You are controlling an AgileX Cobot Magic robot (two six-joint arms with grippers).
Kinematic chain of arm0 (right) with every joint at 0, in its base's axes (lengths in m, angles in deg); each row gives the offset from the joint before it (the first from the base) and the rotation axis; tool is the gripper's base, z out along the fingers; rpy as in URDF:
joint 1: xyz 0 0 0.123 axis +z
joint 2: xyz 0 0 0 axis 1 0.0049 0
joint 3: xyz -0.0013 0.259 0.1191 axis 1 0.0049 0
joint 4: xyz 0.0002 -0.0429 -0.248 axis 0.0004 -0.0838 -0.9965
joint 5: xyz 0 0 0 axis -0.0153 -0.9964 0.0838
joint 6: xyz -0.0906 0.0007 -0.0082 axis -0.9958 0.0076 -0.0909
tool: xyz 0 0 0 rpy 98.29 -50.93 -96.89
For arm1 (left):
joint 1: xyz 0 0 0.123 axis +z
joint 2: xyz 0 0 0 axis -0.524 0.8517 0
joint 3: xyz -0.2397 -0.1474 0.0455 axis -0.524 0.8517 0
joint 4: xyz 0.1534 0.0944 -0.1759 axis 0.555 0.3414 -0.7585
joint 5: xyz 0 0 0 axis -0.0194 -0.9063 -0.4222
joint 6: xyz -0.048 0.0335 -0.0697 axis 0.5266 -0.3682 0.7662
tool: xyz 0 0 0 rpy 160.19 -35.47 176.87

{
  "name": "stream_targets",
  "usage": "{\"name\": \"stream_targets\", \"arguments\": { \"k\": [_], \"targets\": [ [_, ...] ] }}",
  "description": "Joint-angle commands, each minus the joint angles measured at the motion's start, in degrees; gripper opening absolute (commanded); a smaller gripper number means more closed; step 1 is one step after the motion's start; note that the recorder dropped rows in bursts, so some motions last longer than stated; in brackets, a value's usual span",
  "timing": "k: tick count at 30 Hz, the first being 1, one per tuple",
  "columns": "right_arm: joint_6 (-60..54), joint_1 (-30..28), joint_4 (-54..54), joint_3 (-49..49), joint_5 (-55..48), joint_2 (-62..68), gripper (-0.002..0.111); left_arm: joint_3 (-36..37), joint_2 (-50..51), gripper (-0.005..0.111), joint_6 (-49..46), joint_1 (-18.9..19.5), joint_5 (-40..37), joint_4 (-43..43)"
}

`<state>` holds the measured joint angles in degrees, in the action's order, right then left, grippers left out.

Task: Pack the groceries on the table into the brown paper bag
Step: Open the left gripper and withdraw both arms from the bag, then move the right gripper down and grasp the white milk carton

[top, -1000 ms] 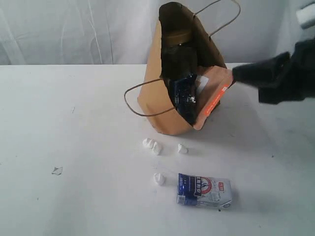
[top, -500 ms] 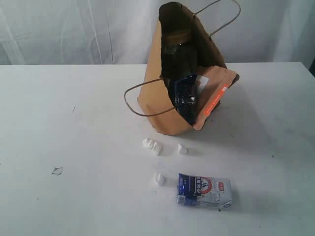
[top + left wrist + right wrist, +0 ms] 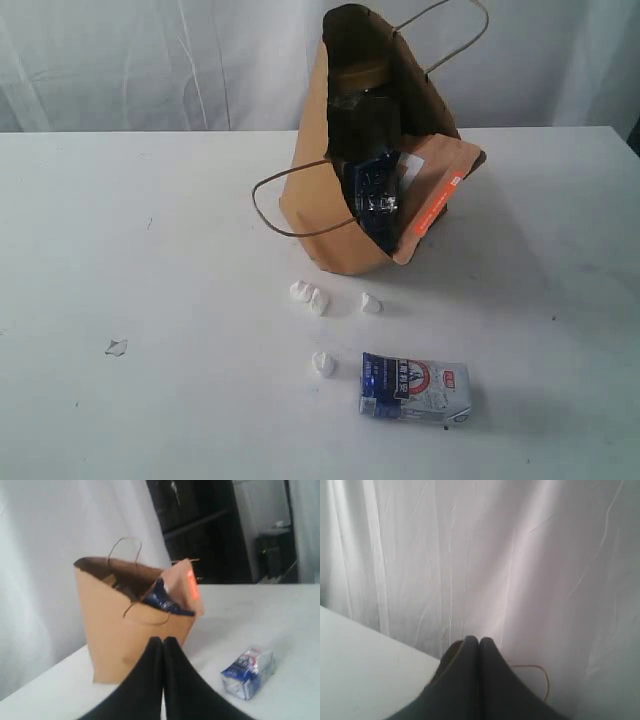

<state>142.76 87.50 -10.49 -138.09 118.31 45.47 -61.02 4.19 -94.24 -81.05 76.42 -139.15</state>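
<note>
- Left gripper (image 3: pixel 162 647): black jaws pressed together with nothing between them, pointed toward the brown paper bag (image 3: pixel 115 625).
- Right gripper (image 3: pixel 479 645): jaws likewise closed and empty, facing a white curtain (image 3: pixel 530 555).
- Bag, exterior view, upper centre: stands on the table (image 3: pixel 150 250), mouth open.
  - Holds the long dark-blue noodle pack (image 3: pixel 372 195) and the dark metal-lidded jar (image 3: pixel 362 105).
  - Also holds the orange-brown pouch (image 3: pixel 437 180); its red-orange strip has print that cannot be read.
- Blue-white carton (image 3: pixel 415 387): lies flat, lower right of centre, outside the bag. The label characters are too small to read.
- Small white crumbs (image 3: pixel 310 297): lie between the bag and the carton.
</note>
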Motion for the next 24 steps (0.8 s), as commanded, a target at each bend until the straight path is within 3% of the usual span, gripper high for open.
{"name": "stream_targets", "arguments": {
  "k": [1,6,9,13,15,17,21,23,24],
  "targets": [
    [-10.0,0.0,-0.6,4.2,-1.0,1.8,0.000,0.6,0.2,0.000,-2.4,0.1,9.1,-1.2],
    [-27.2,0.0,-0.6,14.6,-10.4,3.3,0.000,0.6,0.2,0.000,-2.4,0.1,14.5,-1.2],
    [-35.6,0.0,-0.6,22.3,-26.0,4.8,0.000,0.6,0.2,0.000,-2.4,0.1,12.3,-1.2],
    [-40.0,0.0,2.9,30.0,-60.1,9.1,0.000,0.6,0.2,0.000,-2.4,0.1,9.6,-1.2],
    [-48.1,0.0,14.1,30.3,-72.7,11.1,0.000,0.6,0.2,0.000,-2.4,0.1,9.3,-1.2],
    [-65.4,0.0,26.3,30.1,-77.0,12.6,0.000,0.6,0.2,0.000,-2.4,0.1,9.4,-1.2],
    [-108.0,1.9,73.4,29.3,-71.0,12.3,0.000,0.6,0.2,0.000,-2.4,0.1,10.3,-1.2],
    [-132.4,4.3,92.7,27.5,-78.0,12.5,0.000,0.6,0.2,0.000,-2.4,0.1,12.6,-1.2],
    [-139.2,5.8,99.3,26.5,-83.1,12.5,0.000,0.6,0.2,0.000,-2.4,0.1,14.1,-1.2]
  ]
}}
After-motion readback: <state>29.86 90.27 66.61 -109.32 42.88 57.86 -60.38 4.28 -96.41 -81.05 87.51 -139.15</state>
